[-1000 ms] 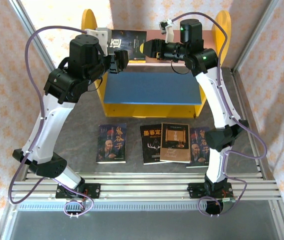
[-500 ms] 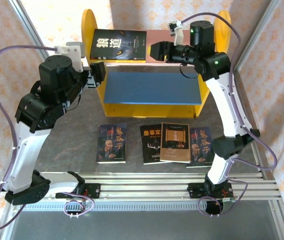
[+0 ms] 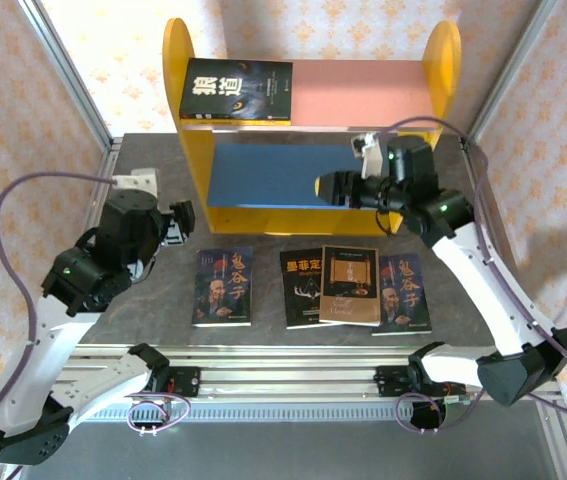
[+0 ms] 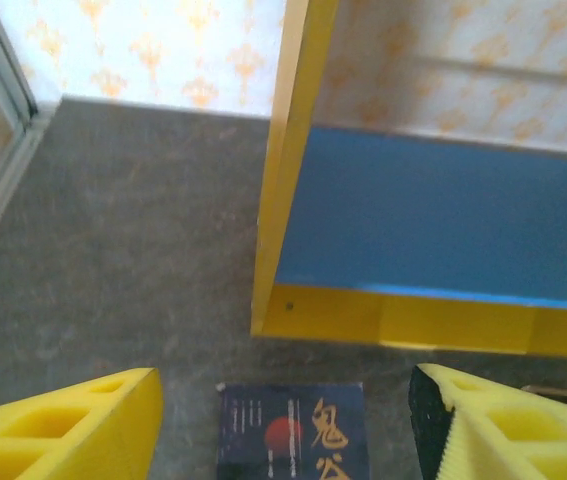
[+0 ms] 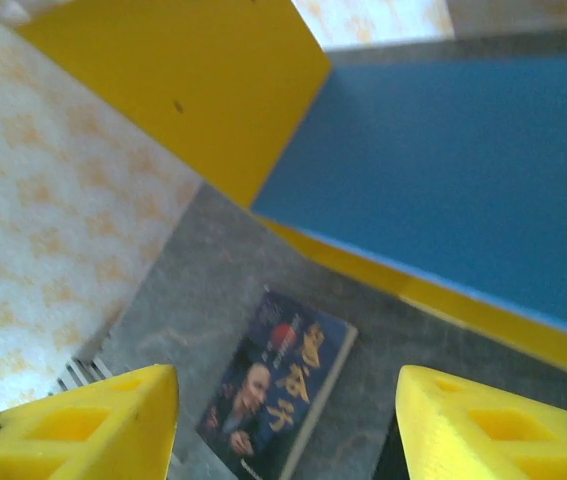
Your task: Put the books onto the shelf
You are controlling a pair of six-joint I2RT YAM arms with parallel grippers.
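Observation:
The shelf (image 3: 363, 92) stands at the back, and a dark wolf-face book (image 3: 236, 90) lies flat on the left of its pink upper board. Four books lie in a row on the table: a bearded-man one (image 3: 223, 286), a black antlers one (image 3: 304, 288), a tan-brown one (image 3: 350, 285) overlapping it, and another bearded-man one (image 3: 402, 292). My left gripper (image 3: 180, 222) hangs open and empty left of the shelf, above the left bearded-man book (image 4: 293, 435). My right gripper (image 3: 324, 187) is open and empty before the blue lower board (image 5: 463, 170), with that same book (image 5: 278, 385) far below between its fingers.
The shelf's yellow left side panel (image 4: 288, 150) stands close ahead of the left gripper. Patterned walls and metal frame posts (image 3: 63, 70) close in the table on both sides. A rail with the arm bases (image 3: 283, 380) runs along the near edge.
Both arms have drawn back and down from the upper board toward the table. The wolf-face book stays lying on the pink board. The right gripper's jaws have widened a little.

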